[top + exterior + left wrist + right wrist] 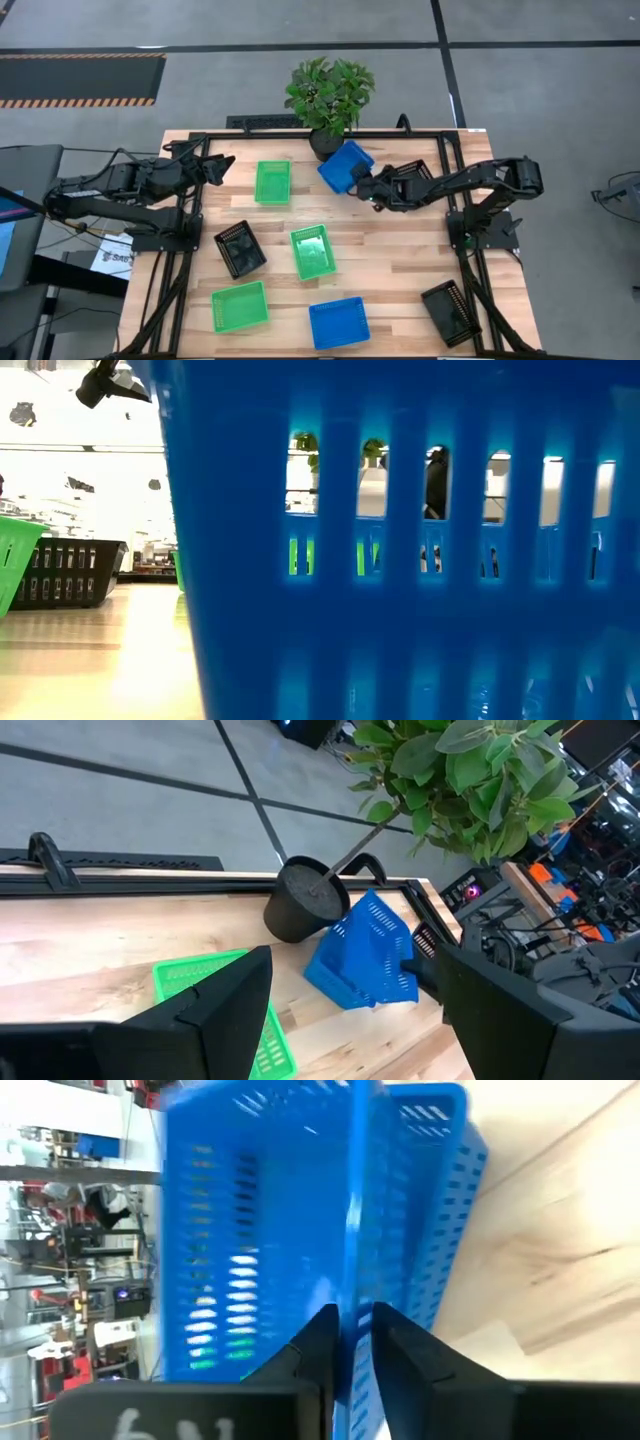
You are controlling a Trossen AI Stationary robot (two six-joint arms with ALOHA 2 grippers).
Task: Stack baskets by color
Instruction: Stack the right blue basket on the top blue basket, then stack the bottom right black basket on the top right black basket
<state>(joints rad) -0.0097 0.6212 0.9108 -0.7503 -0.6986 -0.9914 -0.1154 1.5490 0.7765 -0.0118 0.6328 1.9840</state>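
Nearest: lone blue basket at the front edge, unstacked. Mid-table: green and black baskets scattered singly. Far back by the plant: right gripper straddling the rim of the tilted blue pair, jaws narrowly parted, grip apparently loosening. Step in hand: releasing blue stack. Next: back off, fetch front blue. Left gripper wide open, empty, idle.

Low view sits seemingly against a blue basket.
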